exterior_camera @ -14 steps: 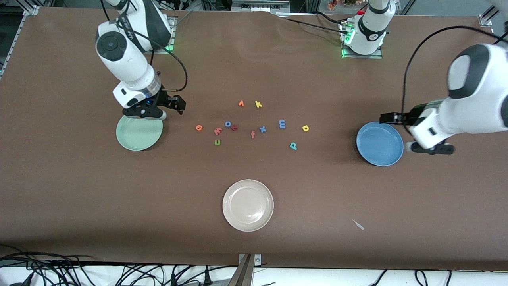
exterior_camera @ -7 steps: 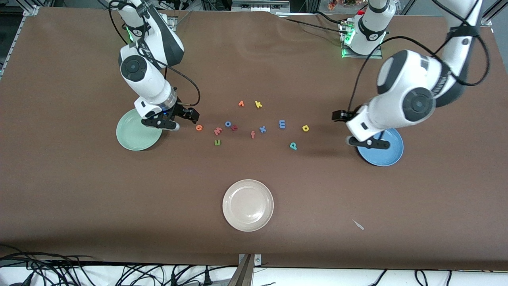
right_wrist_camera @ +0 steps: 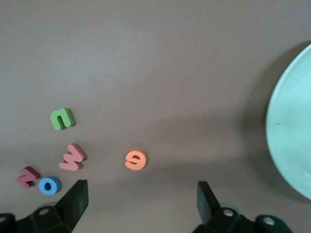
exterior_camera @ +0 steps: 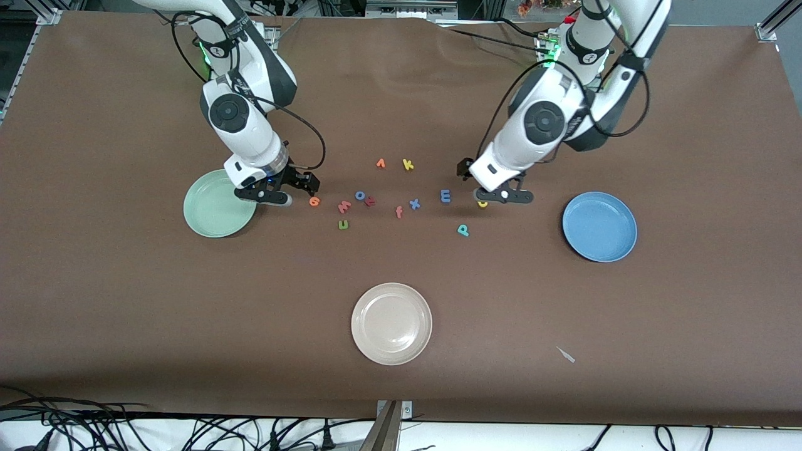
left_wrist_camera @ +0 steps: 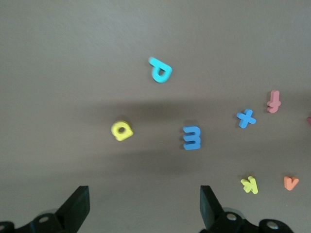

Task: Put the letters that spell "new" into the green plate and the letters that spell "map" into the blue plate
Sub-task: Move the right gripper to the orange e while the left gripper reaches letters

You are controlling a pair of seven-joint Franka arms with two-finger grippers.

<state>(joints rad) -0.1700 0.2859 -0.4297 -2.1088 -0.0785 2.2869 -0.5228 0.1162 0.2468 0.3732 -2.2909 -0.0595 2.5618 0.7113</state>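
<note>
over the tiny yellow foam letter a [left_wrist_camera: 121,130], left gripper [exterior_camera: 501,193] hangs spread; centre before pinching. right gripper [exterior_camera: 270,193], spread, sits beside the small orange foam e [exterior_camera: 314,201], round mint-green plate [exterior_camera: 210,213] at its three o'clock, round blue plate [exterior_camera: 599,227] empty.

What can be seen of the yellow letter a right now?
The yellow a is a tiny, flat letter that looks like foam, lying loose on the brown table beside the blue m, toward the left arm's end. The open left gripper hangs over it, partly hiding it in the front view. Nothing touches it.
</note>
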